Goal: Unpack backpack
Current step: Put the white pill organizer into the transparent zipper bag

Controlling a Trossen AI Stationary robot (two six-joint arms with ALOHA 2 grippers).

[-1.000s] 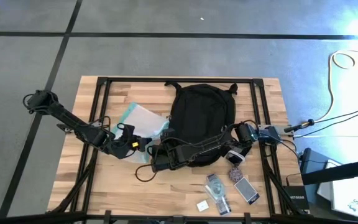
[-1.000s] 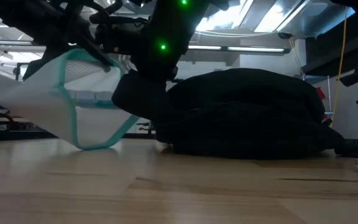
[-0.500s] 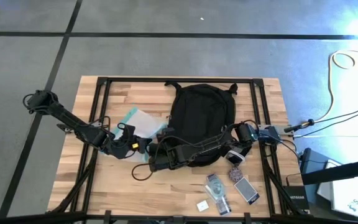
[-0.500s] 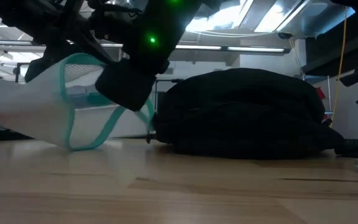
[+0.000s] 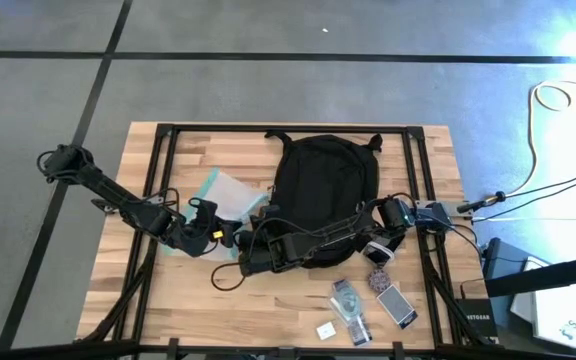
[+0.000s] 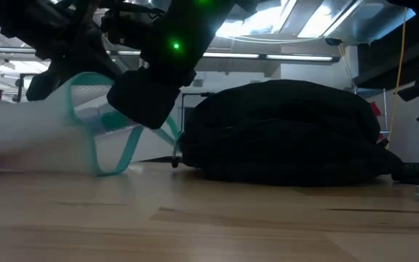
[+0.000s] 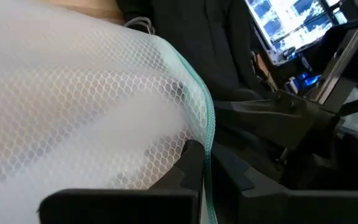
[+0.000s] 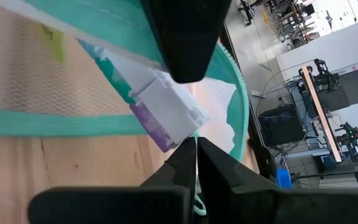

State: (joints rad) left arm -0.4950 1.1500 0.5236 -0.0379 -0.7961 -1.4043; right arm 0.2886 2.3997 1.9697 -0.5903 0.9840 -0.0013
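The black backpack (image 5: 324, 190) lies flat on its back in the middle of the table. Left of it is a clear mesh pouch with teal edging (image 5: 224, 196), held up off the wood at its near end. My left gripper (image 5: 224, 232) and my right gripper (image 5: 250, 246) meet at that end, both shut on the pouch. In the low view the pouch (image 6: 86, 138) hangs slanting below the dark grippers. A white and purple packet (image 8: 166, 115) shows inside it. My left gripper pinches the pouch's teal seam (image 7: 207, 124) between its two fingers, coming from the table's left side and slanting down. The mesh wall bulges out beyond the fingers. My right gripper is shut on a thin teal piece of the pouch (image 8: 197, 210) that runs back between its fingers. It comes from the table's right side, slanting down. The fingers hide the place of contact.
Near the table's front right lie a phone (image 5: 398, 305), a few small items (image 5: 348, 300) and a white card (image 5: 325, 330). A black cable loop (image 5: 226, 281) lies below the grippers. Black frame rails (image 5: 158, 170) run along the table's sides.
Both grippers have rolled a little without moving off. The pouch has tipped with them, and its hanging end has swung toward the table's left edge and lower toward the wood.
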